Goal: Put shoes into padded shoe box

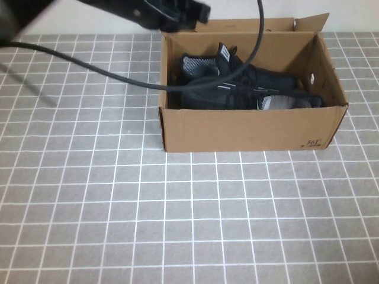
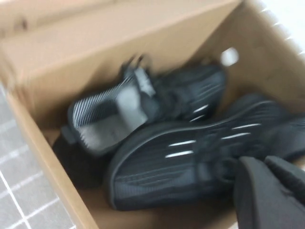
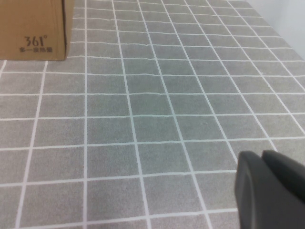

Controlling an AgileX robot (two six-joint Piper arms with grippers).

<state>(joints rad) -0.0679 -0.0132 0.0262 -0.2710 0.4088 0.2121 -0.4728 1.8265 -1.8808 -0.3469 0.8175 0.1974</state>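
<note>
The brown cardboard shoe box [image 1: 249, 127] stands open at the back right of the table. Both black sneakers lie inside it side by side, one at the front [image 1: 237, 96] and one behind [image 1: 237, 71]. My left gripper [image 1: 195, 13] hovers above the box's back left corner, blurred. In the left wrist view it [image 2: 264, 164] is shut and empty, just above the nearer shoe [image 2: 190, 162], with the other shoe [image 2: 143, 95] beside it. My right gripper [image 3: 261, 160] is shut and empty over bare tiles, with a box corner [image 3: 33, 28] far from it.
The left arm's black cable [image 1: 89, 62] runs from the left across the box's left wall and over the shoes. The box flaps [image 1: 308, 23] stand up at the back. The table is grey tile with white lines [image 1: 177, 225].
</note>
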